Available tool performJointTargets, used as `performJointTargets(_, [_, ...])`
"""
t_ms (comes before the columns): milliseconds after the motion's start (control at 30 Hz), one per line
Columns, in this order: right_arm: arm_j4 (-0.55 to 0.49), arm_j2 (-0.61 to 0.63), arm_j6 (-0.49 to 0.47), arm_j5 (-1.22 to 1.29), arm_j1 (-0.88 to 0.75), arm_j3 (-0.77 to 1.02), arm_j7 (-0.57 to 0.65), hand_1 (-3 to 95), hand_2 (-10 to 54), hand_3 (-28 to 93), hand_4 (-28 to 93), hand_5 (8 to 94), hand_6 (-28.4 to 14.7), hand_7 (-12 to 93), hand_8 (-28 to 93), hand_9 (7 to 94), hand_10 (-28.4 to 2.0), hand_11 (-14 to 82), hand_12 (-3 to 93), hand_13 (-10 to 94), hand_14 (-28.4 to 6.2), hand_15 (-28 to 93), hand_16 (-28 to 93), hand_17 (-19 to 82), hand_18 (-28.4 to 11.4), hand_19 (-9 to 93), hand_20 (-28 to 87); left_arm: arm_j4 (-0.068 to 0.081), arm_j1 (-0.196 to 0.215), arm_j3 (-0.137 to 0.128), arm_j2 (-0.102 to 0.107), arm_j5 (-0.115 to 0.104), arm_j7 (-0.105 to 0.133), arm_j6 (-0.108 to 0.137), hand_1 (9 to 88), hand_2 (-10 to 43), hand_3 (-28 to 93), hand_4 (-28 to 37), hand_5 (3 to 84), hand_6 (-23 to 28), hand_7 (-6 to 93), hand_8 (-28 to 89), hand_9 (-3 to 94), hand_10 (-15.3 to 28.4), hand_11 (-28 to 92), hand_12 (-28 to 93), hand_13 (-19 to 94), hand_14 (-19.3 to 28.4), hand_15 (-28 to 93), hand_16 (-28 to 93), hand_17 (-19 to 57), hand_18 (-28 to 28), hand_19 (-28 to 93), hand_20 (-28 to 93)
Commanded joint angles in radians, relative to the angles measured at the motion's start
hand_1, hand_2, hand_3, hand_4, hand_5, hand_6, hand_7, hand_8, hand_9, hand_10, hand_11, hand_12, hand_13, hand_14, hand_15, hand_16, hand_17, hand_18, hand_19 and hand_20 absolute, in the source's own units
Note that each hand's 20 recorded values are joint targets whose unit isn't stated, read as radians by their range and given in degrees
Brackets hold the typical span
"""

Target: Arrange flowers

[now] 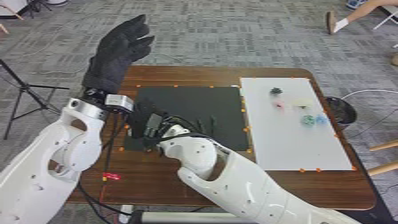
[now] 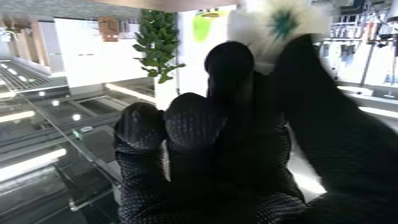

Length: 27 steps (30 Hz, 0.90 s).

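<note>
In the head view, the left arm rises along the left side, its robot hand (image 1: 114, 57) pointing away past the table's far left corner, fingers extended and slightly apart. The right arm slants across the table (image 1: 213, 192), bringing the right robot hand (image 1: 151, 121) over the left part of the black mat (image 1: 191, 100). Beside that mat lies a white board (image 1: 298, 150) with small dark, pink, pale yellow, green and blue flowers (image 1: 308, 120). Grey carpet (image 1: 231, 35) surrounds the brown table; a tripod (image 1: 27, 87) stands at left, a black bin (image 1: 341, 111) at right. In the right wrist view, the right robot hand (image 2: 240, 125) pinches a blurred whitish flower with a green centre (image 2: 282, 24) between thumb and finger; behind are a leafy plant (image 2: 157, 42) and bright strip lights (image 2: 31, 165).
</note>
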Motion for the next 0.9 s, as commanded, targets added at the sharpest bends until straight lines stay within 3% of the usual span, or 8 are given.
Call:
performJointTargets(33, [-0.014,-0.019,-0.004,-0.003,0.003,0.009,-0.004,39.2,-9.3,78,-28,57.8,-0.5,40,4,66.0,-9.2,44.3,44.4,64,-9.1,80,40,33,-19.4,93,55,-0.003,0.000,-0.006,-0.021,0.005,0.000,-0.013,24.7,-1.0,67,-27.2,26.7,1.5,19.9,-10,25.3,11.2,14,17,21,14.2,18,5,-11.8,21.2,45,6])
performJointTargets(167, [-0.015,-0.014,-0.010,-0.011,0.009,0.009,0.011,36.7,-9.5,80,-28,55.5,-0.4,37,-15,63.9,-9.9,44.4,37.7,62,-9.5,80,39,32,-19.4,93,55,-0.002,-0.002,-0.004,-0.026,0.004,0.003,-0.018,24.7,-1.0,67,-27.1,26.7,1.5,19.9,-10,25.3,11.2,14,17,21,14.3,18,5,-11.8,21.3,45,6])
performJointTargets(400, [-0.049,0.023,-0.043,-0.003,0.009,0.015,-0.002,37.1,-8.8,81,-28,53.7,-1.1,36,-15,61.1,-10.6,44.4,37.1,60,-10.0,81,39,31,-19.1,93,55,-0.011,0.016,-0.019,-0.028,0.009,0.010,-0.013,24.8,-0.9,67,-27.0,26.8,1.5,19.8,-10,25.3,11.2,14,17,21,14.3,18,5,-11.8,21.2,45,6])
performJointTargets(500, [-0.083,0.071,-0.051,0.008,0.012,0.026,-0.018,37.7,-8.6,81,-28,52.2,-1.1,36,-15,59.2,-10.9,44.7,39.2,59,-10.0,81,38,31,-19.0,92,55,-0.019,0.048,-0.044,-0.037,0.009,0.014,-0.004,24.8,-1.0,67,-27.0,26.7,1.4,19.8,-10,25.3,11.2,14,17,21,14.3,18,5,-11.8,21.3,45,6])
performJointTargets(767, [-0.221,0.320,-0.085,0.143,-0.033,0.238,0.102,34.0,-8.2,85,-28,48.9,-1.7,37,-15,52.3,-12.5,46.8,30.9,55,-10.7,79,36,29,-19.4,91,55,-0.048,0.243,-0.112,-0.099,-0.009,-0.020,0.021,24.7,-0.9,67,-27.0,26.8,1.5,19.9,-10,25.3,11.2,14,17,21,14.3,18,5,-11.8,21.3,45,6])
performJointTargets(800, [-0.241,0.356,-0.068,0.178,-0.051,0.272,0.131,33.7,-8.4,85,-28,48.4,-2.0,36,-15,51.4,-12.4,45.2,29.8,54,-10.8,79,35,29,-19.5,90,55,-0.054,0.273,-0.107,-0.097,-0.022,-0.003,0.041,24.7,-0.9,67,-27.0,26.8,1.5,19.9,-10,25.3,11.2,14,17,21,14.3,18,5,-11.8,21.3,45,6])
performJointTargets(867, [-0.281,0.426,-0.075,0.200,-0.104,0.367,0.158,33.3,-8.9,85,-28,46.3,-3.0,36,-15,49.3,-12.7,42.0,28.0,53,-11.2,78,33,29,-19.3,90,55,-0.060,0.326,-0.102,-0.123,-0.032,0.019,0.062,24.6,-0.9,68,-27.0,27.0,1.6,20.1,-10,25.4,11.2,14,17,22,14.3,18,5,-11.8,21.3,45,6])
performJointTargets(900, [-0.297,0.467,-0.051,0.187,-0.128,0.402,0.175,33.2,-9.1,85,-28,45.6,-3.4,35,-15,48.2,-12.8,40.5,27.2,52,-11.5,77,33,29,-19.2,90,55,-0.064,0.353,-0.107,-0.138,-0.037,0.018,0.057,24.5,-1.0,68,-27.0,27.3,1.7,20.2,-10,25.6,11.1,14,17,22,14.2,19,5,-11.8,21.3,45,6])
